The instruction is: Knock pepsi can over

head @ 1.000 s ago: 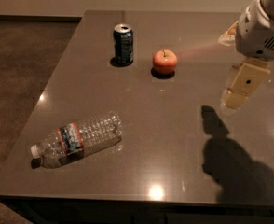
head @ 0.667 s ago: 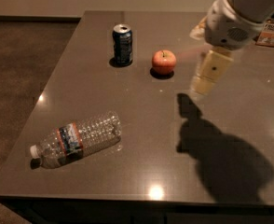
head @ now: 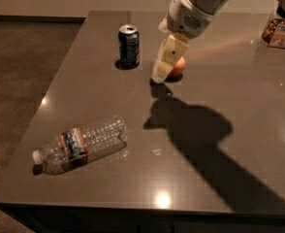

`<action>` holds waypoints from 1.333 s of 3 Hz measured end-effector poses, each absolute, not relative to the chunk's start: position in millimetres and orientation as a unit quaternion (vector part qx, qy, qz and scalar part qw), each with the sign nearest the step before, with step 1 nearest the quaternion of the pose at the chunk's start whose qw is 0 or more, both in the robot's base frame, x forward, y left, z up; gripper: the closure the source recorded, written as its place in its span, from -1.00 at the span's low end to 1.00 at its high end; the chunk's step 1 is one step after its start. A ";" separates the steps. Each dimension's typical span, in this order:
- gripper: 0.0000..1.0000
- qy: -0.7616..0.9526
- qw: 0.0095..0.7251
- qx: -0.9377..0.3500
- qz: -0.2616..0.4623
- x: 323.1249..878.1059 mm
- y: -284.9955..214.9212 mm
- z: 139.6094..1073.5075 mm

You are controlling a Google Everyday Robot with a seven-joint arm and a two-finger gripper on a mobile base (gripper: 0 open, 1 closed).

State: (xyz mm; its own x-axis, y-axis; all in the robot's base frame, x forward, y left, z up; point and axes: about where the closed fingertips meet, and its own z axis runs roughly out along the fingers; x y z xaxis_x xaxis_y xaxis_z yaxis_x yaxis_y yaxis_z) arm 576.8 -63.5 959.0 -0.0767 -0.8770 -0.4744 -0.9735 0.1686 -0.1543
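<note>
The pepsi can (head: 129, 46), dark blue with a silver top, stands upright on the far left part of the grey table (head: 108, 96). My gripper (head: 160, 74) hangs from the arm that comes in from the top right. Its cream fingers point down, well above the table, to the right of the can and apart from it. A red apple (head: 178, 67) sits right behind the gripper and is mostly hidden by it.
A clear plastic water bottle (head: 82, 144) lies on its side near the front left. A snack packet (head: 280, 33) lies at the far right edge. The table's left edge drops to the brown floor. The arm's shadow spreads across the right half.
My arm and gripper have swung left across the table, from right of the apple to in front of it, closer to the can. The can, apple and bottle have not moved.
</note>
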 end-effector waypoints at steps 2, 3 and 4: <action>-1.00 0.769 0.247 -0.580 0.110 662.8 -5.0 930.0; -1.00 0.785 0.255 -0.554 0.108 689.3 7.0 922.4; -1.00 0.796 0.264 -0.533 0.110 709.4 14.6 918.9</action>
